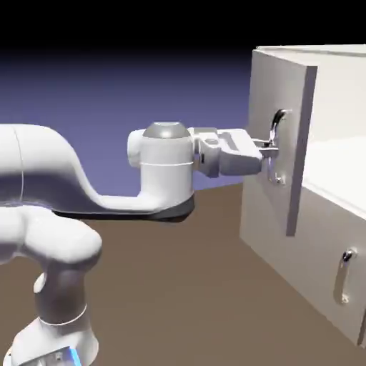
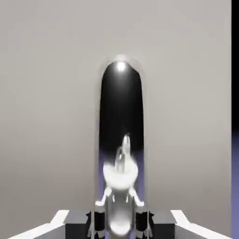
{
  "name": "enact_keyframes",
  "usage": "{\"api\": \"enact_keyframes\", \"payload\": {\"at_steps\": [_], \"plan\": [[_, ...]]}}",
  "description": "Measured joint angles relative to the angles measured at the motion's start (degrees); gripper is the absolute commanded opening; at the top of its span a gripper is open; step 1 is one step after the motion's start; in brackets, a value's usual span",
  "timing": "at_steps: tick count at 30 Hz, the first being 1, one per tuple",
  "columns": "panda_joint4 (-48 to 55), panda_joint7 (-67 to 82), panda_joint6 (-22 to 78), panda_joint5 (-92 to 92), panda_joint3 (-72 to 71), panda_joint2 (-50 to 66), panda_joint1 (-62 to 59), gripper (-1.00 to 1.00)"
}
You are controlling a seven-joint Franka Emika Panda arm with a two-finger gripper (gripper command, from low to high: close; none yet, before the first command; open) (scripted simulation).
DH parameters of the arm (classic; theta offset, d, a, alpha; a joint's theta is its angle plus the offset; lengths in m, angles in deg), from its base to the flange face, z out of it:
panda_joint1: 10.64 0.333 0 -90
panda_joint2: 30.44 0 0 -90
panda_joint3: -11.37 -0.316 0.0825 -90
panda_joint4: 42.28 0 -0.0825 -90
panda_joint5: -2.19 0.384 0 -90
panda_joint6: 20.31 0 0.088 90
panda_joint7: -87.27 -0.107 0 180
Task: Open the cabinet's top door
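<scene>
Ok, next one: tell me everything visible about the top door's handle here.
The handle is a small curved bar of shiny silver metal, standing upright on the front of the top door, fixed to it at both its upper and lower ends. In the hand view it fills the middle as a tall, mirror-like arch against the off-white panel. The gripper reaches in level, its jaws shut on the handle's middle. The door stands partly swung out from the cabinet.
</scene>
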Motion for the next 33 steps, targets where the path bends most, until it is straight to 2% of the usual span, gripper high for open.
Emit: {"api": "enact_keyframes", "payload": {"at_steps": [7, 16, 24, 33], "plan": [[-9.6, 3.8, 8.9, 15.2, -14.5, -7.6, -6.9, -1.00], [-15.7, 7.4, 20.6, 35.8, -33.2, -14.8, -7.4, -1.00], [-15.8, 8.0, 31.7, 53.0, -49.8, -15.1, -4.4, -1.00], [-9.6, 5.6, 45.3, 71.0, -68.5, -7.8, -3.5, -1.00]]}}
